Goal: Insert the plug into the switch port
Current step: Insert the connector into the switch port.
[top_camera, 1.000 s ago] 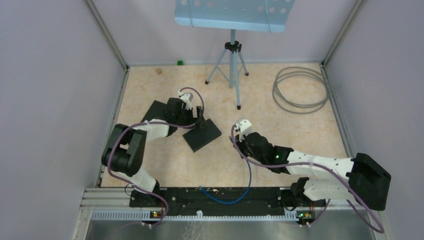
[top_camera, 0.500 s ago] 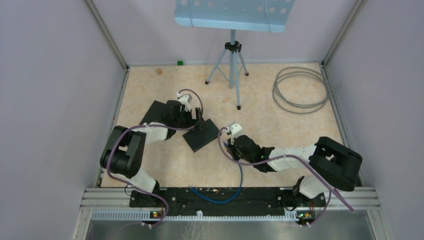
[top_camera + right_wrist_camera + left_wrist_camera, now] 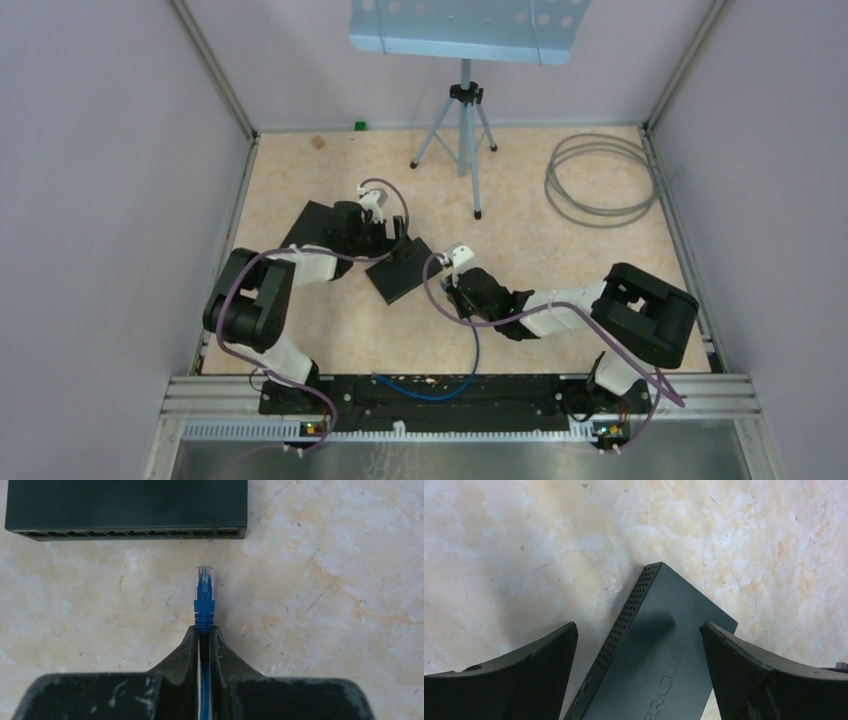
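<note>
Plug just in front of switch, not touching.

A beige marbled tabletop is seen. A black flat network switch is laid on it near the middle, with a black flat plate to its left. A grey coiled cable, a grey metal tripod and a small green block are placed farther back.

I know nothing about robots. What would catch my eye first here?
The right gripper pinches a blue network plug, pointed at the ports of a black switch but stopping short of them. The left gripper hangs wide open over that switch. At the back are a music stand and a coiled grey cable.
</note>
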You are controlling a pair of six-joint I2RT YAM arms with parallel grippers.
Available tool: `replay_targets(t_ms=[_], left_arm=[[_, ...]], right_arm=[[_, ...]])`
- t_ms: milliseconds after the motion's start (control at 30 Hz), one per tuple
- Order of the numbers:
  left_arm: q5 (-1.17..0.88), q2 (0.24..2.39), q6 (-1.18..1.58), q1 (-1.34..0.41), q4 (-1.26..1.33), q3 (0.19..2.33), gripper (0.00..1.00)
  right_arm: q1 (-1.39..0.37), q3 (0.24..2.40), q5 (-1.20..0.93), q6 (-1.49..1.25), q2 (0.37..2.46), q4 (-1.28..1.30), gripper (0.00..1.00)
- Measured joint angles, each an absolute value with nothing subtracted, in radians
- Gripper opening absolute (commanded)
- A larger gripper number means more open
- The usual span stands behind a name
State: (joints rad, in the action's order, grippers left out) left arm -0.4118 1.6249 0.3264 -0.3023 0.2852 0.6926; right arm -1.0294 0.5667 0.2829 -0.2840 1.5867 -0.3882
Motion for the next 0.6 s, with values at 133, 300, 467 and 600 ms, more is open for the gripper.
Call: replay_targets(t_ms=[133,300,467,600], left_arm=[[-0.429,1.644,0.327,-0.304,0.323,0.693,0.99],[-0.43,1.674,0.312,-0.316,0.344,0.715,0.96],[-0.422,1.695,0.299,-0.334,0.338,0.741,0.89],[-0.421,1.695,0.293,-0.337,0.329,0.741,0.85]], right_arm=[[-1.029,0.577,0.284,-0.281,1.604,-0.399,0.0],[-1.029,0.607,0.287,-0.281,1.627,-0.391,0.0],[-1.029,0.652,0.293,-0.285,1.66,-0.362,0.0],[-1.029,0.694,0.311,-0.292,1.681,-0.32,0.0]])
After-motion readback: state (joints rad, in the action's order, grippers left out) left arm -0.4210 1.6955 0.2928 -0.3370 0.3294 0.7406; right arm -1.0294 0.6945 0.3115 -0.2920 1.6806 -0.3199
